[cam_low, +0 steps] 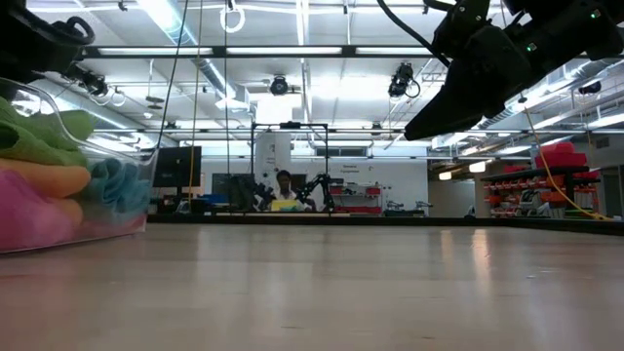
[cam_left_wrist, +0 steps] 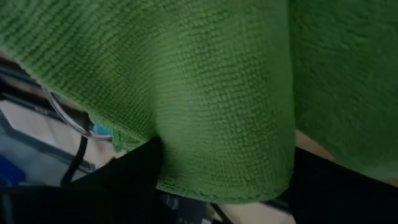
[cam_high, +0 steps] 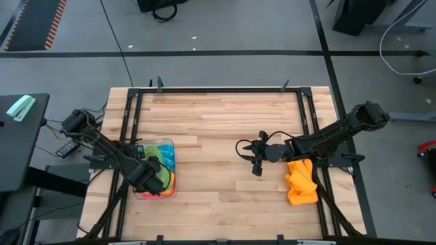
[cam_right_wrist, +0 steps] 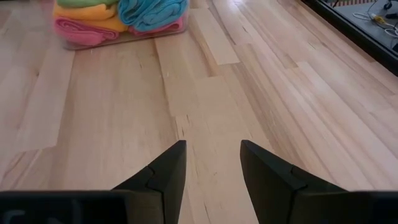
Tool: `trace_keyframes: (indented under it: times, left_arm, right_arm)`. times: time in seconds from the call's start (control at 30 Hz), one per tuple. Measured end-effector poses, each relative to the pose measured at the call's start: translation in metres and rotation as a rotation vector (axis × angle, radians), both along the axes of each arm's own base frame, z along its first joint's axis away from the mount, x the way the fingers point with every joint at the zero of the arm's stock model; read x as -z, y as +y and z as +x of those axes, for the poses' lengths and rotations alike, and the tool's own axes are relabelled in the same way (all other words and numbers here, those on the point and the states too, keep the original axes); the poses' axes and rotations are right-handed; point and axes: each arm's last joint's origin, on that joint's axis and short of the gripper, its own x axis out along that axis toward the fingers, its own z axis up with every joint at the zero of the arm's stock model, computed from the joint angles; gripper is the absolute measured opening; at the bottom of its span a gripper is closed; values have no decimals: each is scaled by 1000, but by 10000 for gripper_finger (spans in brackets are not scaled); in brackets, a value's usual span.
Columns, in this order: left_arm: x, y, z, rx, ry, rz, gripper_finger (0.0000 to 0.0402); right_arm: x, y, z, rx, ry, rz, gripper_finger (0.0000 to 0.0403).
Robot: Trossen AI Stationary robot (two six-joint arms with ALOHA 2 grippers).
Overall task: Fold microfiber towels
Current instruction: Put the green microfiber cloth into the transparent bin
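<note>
- Wooden table (cam_high: 218,129) carries a clear tray (cam_high: 139,192) of towels (cam_right_wrist: 124,15).
- Left gripper (cam_high: 151,175) is spread over a green towel (cam_left_wrist: 205,93); nothing is seen held.
- Right gripper (cam_right_wrist: 211,168) is parted, empty, at mid-table.
- Soft, limp cloth is best pinched at an edge; an orange towel (cam_high: 301,182) lies at the table's right edge.

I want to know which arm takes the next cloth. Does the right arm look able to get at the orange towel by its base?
Probably yes. The orange towel lies loose on the table right beside the right gripper, which is open and empty, with nothing lying between them. The arm would only need to swing back toward its own side.
</note>
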Motion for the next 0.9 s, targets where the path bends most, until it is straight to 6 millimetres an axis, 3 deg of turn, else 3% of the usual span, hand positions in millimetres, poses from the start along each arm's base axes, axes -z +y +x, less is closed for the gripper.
trace_keyframes:
  times: [0.4,0.7,0.9]
  left_arm:
    - [-32,-11,14,-80,-120,-77,303]
    - [-37,-9,8,-158,-43,-73,286]
    - [-44,-7,8,-129,-137,-44,261]
  right_arm:
    - [0,0,0,0,0,1,161]
    - [0,3,-1,-12,-2,2,161]
    - [-1,3,0,-9,-11,1,161]
